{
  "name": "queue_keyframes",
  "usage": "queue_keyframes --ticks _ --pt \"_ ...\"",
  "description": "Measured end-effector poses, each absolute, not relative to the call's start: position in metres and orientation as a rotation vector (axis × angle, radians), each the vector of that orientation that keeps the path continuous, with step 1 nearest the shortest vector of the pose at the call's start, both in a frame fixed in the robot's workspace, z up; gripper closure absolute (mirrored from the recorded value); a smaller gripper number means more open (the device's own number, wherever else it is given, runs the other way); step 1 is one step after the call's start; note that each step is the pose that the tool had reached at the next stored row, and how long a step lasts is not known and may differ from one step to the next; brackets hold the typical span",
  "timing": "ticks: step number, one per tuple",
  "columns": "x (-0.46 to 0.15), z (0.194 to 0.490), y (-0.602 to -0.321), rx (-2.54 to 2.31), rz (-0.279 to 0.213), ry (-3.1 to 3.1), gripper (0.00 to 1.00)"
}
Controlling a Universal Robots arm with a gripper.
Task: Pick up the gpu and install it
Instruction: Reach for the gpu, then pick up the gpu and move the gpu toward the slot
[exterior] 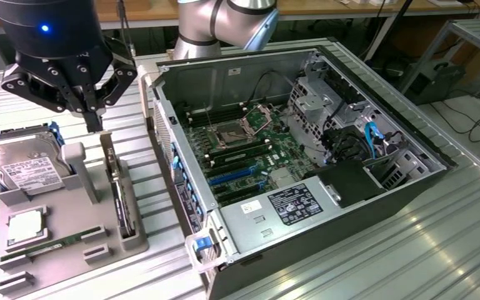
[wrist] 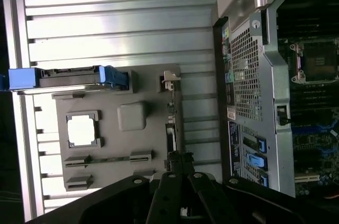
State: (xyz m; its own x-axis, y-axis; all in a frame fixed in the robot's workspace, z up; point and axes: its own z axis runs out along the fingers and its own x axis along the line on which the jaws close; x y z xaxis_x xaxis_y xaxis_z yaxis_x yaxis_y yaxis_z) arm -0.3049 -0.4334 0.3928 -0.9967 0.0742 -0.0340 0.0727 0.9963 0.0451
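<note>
The gpu [exterior: 122, 203] stands on its edge in a slot along the side of the grey parts holder [exterior: 73, 212] that faces the computer case. From above it reads as a thin dark strip [wrist: 170, 128] with its silver bracket at one end. My gripper [exterior: 94, 122] hangs above the holder's far end, a little above and behind the gpu, fingers shut with nothing between them. In the wrist view my gripper [wrist: 177, 163] sits right over the card's line. The open computer case [exterior: 307, 156] lies to the exterior view's right, its motherboard [exterior: 249, 150] showing blue slots.
The holder also carries a silver hard drive [exterior: 22, 167] in a blue bracket, a square processor [exterior: 25, 226] and a narrow green RAM stick [exterior: 52, 244]. The case's perforated rear wall [wrist: 246, 75] stands close beside the holder. Everything rests on a ribbed metal table [exterior: 390, 250].
</note>
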Motion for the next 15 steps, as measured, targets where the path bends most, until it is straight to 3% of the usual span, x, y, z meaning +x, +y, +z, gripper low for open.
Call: queue_keyframes --ticks 15 --pt "-0.3064 0.3927 -0.4338 0.113 0.068 3.103 0.89"
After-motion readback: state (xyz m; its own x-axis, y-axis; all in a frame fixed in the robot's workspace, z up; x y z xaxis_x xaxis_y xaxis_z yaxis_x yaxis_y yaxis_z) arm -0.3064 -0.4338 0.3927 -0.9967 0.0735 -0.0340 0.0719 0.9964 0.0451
